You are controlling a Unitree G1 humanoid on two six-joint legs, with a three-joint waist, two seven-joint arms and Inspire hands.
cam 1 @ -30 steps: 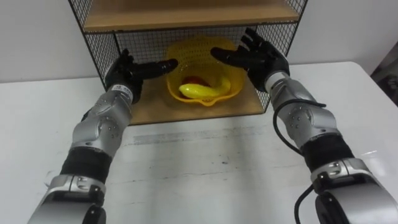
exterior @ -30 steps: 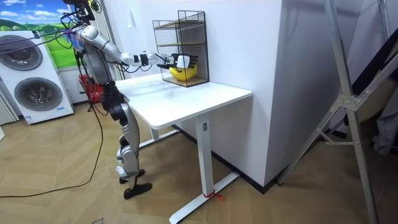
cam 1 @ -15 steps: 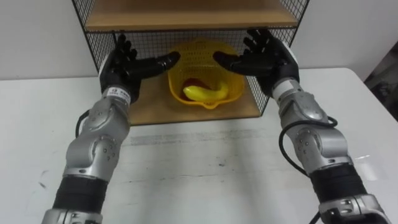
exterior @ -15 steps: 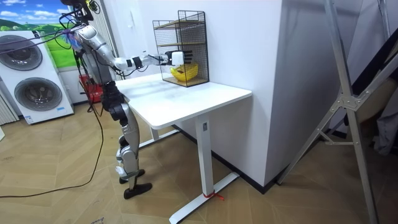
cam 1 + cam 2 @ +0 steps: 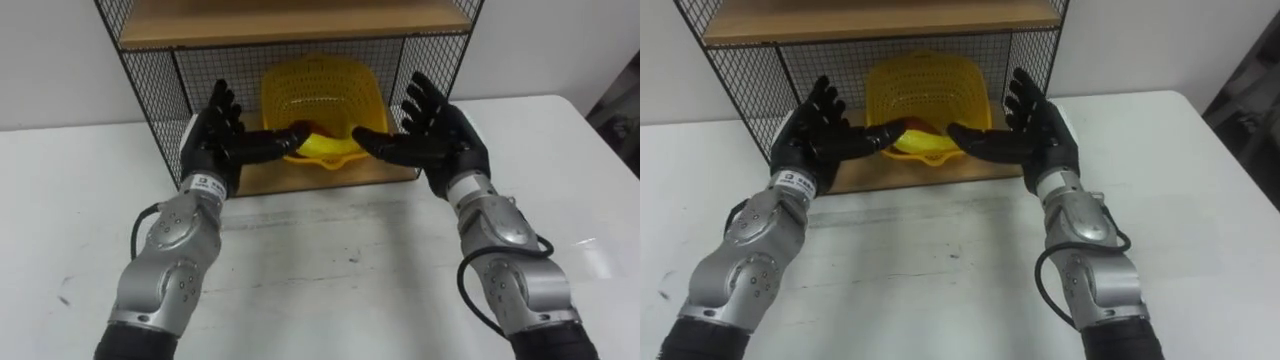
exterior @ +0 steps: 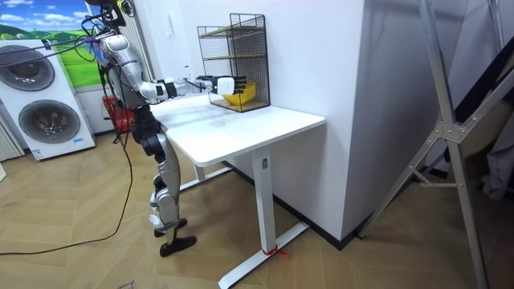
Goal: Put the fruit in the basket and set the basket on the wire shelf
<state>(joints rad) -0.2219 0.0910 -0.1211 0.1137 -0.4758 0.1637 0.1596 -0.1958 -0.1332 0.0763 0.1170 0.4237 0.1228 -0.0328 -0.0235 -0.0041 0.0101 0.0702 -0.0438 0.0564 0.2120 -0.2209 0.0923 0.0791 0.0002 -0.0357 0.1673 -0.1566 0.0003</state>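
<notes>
The wire shelf (image 5: 230,65) stands along the top of the frame, at the back of the table (image 5: 330,260). The basket (image 5: 320,95) sits on the shelf's lower board at upper centre, with the fruit (image 5: 328,150) in it. In front of the shelf, the left robot hand (image 5: 212,140) is left of the basket and the right robot hand (image 5: 440,140) is right of it (both above the table).
</notes>
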